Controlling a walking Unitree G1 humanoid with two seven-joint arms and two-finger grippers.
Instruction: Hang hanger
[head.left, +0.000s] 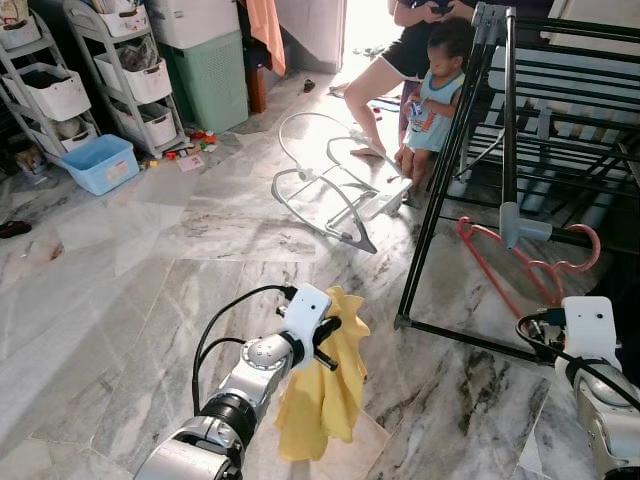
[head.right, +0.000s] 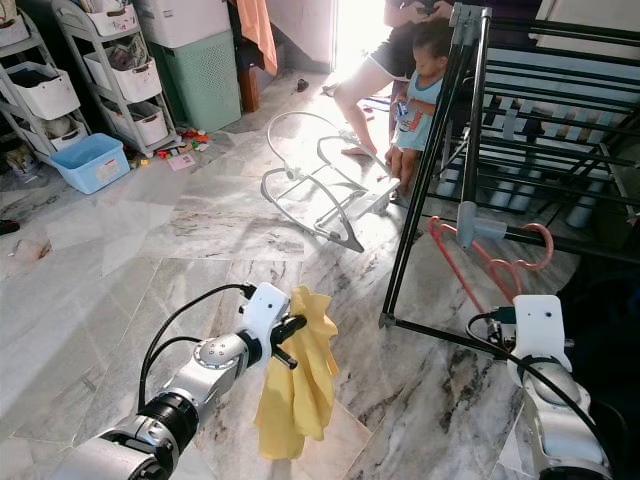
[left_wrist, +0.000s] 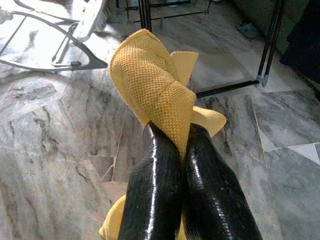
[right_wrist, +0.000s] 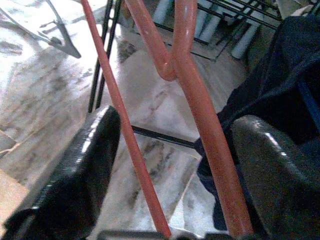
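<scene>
A red plastic hanger (head.left: 497, 272) sits low at the black drying rack (head.left: 510, 120), its hook curled by the lower rail near a grey joint (head.left: 522, 226). Whether it rests on the rail I cannot tell. My right gripper (right_wrist: 177, 122) is open, and the hanger's red bars (right_wrist: 200, 110) pass between its two black fingers (right_wrist: 85, 170). Its white wrist housing (head.left: 588, 328) sits just below the hanger. My left gripper (head.left: 328, 345) is shut on a yellow cloth (head.left: 325, 400), which hangs down over the marble floor left of the rack.
A white baby bouncer frame (head.left: 340, 185) lies on the floor ahead. Behind it, a child (head.left: 435, 100) and a seated person (head.left: 400, 50) are beside the rack's leg. Shelves with bins (head.left: 130, 70), a blue tub (head.left: 98, 163) and a green hamper (head.left: 210, 80) line the far left. Dark fabric (right_wrist: 280, 75) hangs by my right gripper.
</scene>
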